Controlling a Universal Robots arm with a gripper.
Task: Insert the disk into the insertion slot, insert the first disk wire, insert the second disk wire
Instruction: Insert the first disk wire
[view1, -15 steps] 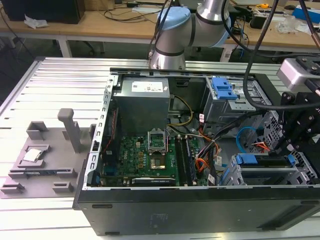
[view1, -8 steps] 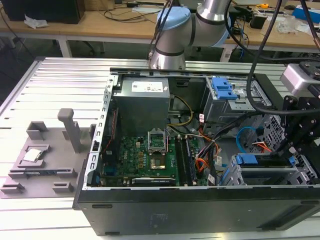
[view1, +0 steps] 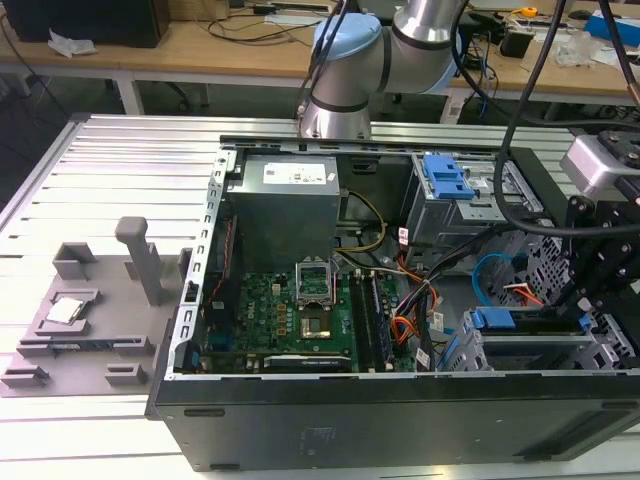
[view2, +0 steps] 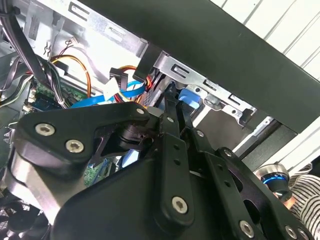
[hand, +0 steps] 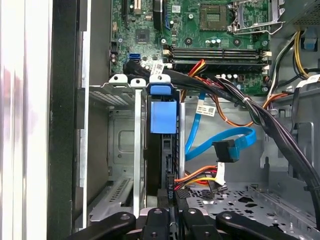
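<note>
The disk (hand: 163, 120) stands on edge inside the insertion slot (hand: 120, 145), its blue frame showing along one end, so the first step looks done. In the exterior view this bay sits at about four o'clock of the open computer case (view1: 400, 420), with the grey cage with the blue latch (view1: 445, 180) at roughly eleven o'clock from it and the circuit board (view1: 300, 310) at nine o'clock. At the disk's far end, in the first wrist view, the pincer (hand: 171, 196) appears clenched on the black plug of the first disk wire (hand: 170, 187), whose red, orange and yellow strands trail off to the side. The plug is touching or just beside the disk's edge; I cannot tell whether it is fully home. The second disk wire (hand: 225, 145), a flat blue cable with a black plug, hangs loose near the disk, not connected. To do this step well, I judge the plug should be kept square to the disk's socket and pushed straight along the disk's length, with the strands left slack and the blue cable kept clear of the path. The case rests on a ribbed metal desk (view1: 120, 160).
</note>
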